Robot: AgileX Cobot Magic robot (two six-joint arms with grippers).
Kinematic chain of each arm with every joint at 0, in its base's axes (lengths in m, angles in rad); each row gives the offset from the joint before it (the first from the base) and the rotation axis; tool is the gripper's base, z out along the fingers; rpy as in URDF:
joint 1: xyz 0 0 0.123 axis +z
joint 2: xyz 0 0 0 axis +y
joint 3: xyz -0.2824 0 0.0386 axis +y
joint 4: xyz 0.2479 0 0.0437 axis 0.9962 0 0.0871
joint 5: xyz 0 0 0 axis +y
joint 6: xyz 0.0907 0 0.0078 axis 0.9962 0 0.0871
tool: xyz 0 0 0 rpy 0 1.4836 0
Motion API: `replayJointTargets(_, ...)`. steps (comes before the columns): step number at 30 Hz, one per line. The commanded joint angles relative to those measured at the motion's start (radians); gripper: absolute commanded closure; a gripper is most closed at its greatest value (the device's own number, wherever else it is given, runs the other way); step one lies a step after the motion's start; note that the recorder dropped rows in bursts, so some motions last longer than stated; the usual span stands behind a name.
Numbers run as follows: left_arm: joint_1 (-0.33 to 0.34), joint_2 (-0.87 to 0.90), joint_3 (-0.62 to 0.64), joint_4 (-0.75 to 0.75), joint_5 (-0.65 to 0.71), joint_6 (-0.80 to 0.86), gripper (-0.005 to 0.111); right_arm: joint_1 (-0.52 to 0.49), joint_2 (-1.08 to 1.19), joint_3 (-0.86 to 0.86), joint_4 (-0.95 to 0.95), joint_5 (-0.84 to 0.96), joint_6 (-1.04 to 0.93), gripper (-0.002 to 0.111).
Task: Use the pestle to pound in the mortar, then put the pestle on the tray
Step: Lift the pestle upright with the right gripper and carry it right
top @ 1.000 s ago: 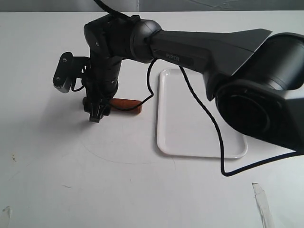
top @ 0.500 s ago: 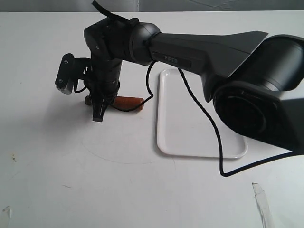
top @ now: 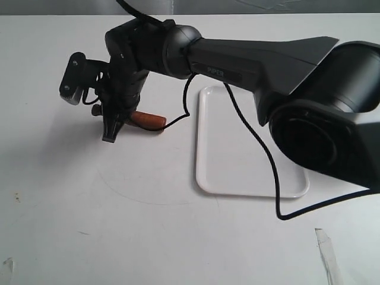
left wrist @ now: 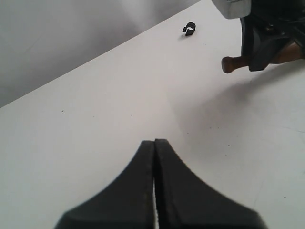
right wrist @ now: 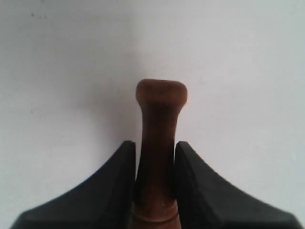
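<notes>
The word "PIPER" [top: 215, 71] stands in faint capitals on the dark casing of the right arm [top: 267, 56], upper centre of the exterior view, just above the top-left corner of the white tray [top: 237, 154]. No other lettering, number or sign can be read in any view.

Surface: white matte tabletop [top: 148, 237], faintly marked.
Right of centre lies a flat white rectangular plastic tray [top: 231, 160]; a small black C-shaped clip [left wrist: 188, 29] lies apart.
</notes>
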Motion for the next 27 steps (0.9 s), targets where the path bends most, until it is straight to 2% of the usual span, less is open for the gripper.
replayJointTargets(1, -0.008, -0.001, 0.001, -0.007, -0.003, -0.008, 0.107, -0.003, -0.034, 0.005, 0.048, -0.103, 0.030, 0.108)
replayJointTargets(5, -0.008, -0.001, 0.001, -0.007, -0.003, -0.008, 0.107, -0.003, -0.099, 0.088, 0.087, -0.266, 0.038, 0.108)
replayJointTargets(11, -0.008, -0.001, 0.001, -0.007, -0.003, -0.008, 0.107, -0.003, -0.276, 0.363, 0.105, -0.588, 0.043, 0.108)
replayJointTargets(17, -0.008, -0.001, 0.001, -0.007, -0.003, -0.008, 0.107, -0.001, -0.520, 0.753, 0.112, -1.052, 0.063, 0.108)
replayJointTargets(27, -0.008, -0.001, 0.001, -0.007, -0.003, -0.008, 0.107, -0.001, -0.910, 1.374, 0.104, -1.796, 0.373, 0.108)
